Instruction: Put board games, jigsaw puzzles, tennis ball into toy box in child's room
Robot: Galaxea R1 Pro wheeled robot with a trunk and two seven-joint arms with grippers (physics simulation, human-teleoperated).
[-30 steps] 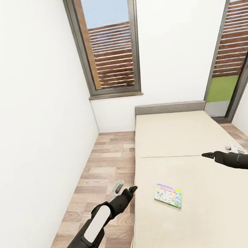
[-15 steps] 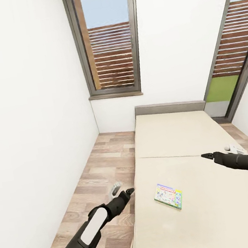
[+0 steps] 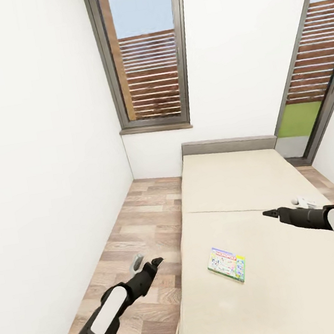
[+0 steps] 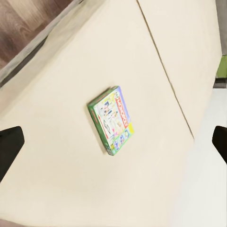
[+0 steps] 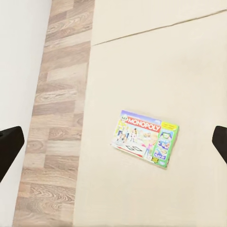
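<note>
A thin, flat rectangular board game (image 3: pixel 226 264) lies face up on the bed (image 3: pixel 235 188), on the plain beige mattress cover, near the bed's left edge and well away from the low grey headboard (image 3: pixel 229 145). From the right wrist camera the cover reads "MONOPOLY" in white on a red band, with cartoon artwork and a green border (image 5: pixel 145 136); from the left wrist camera the same box shows its green side edge (image 4: pixel 112 120), the title turned sideways but readable. A straight seam crosses the mattress. The head camera adds a wood-plank floor (image 3: pixel 138 225), white walls and a tall grey-framed window (image 3: pixel 145 54) with brown slats. The left gripper (image 3: pixel 154 264) hangs over the floor beside the bed, jaws apart. The right gripper (image 3: pixel 270 214) hangs above the mattress, jaws apart and empty.
</note>
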